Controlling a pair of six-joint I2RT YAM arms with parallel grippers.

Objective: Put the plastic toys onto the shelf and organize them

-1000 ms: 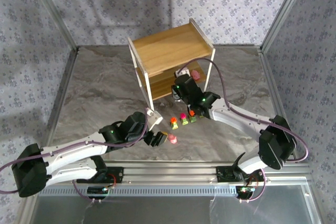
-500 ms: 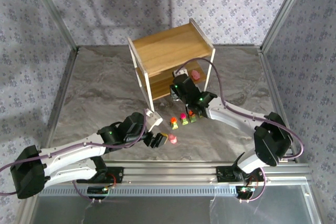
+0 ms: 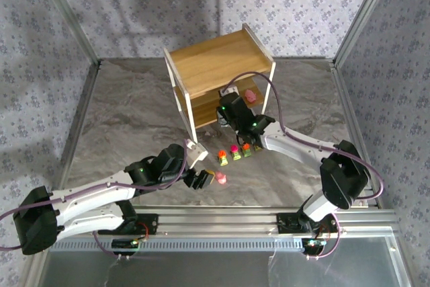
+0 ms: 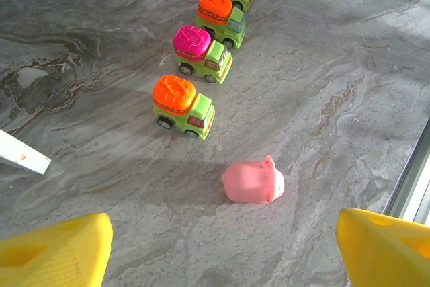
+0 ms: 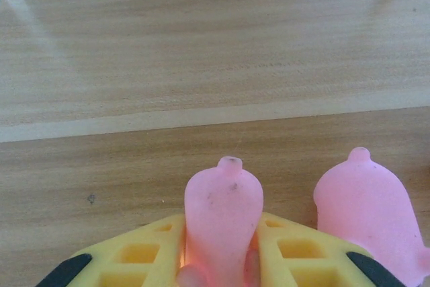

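One pink figure [image 5: 223, 213], base unseen, between yellow fingers [image 5: 138, 257]

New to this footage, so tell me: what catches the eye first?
The right gripper pinches a pale-pink rounded plastic figure inside the light wooden shelf, a second pink figure close beside it. On the grey marbled table, four yellow-green plastic trucks stand in a row, another pink figure lying near them.

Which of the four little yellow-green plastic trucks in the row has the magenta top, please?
The magenta-topped truck is second from the pale-pink rounded figure, between two orange-topped trucks.
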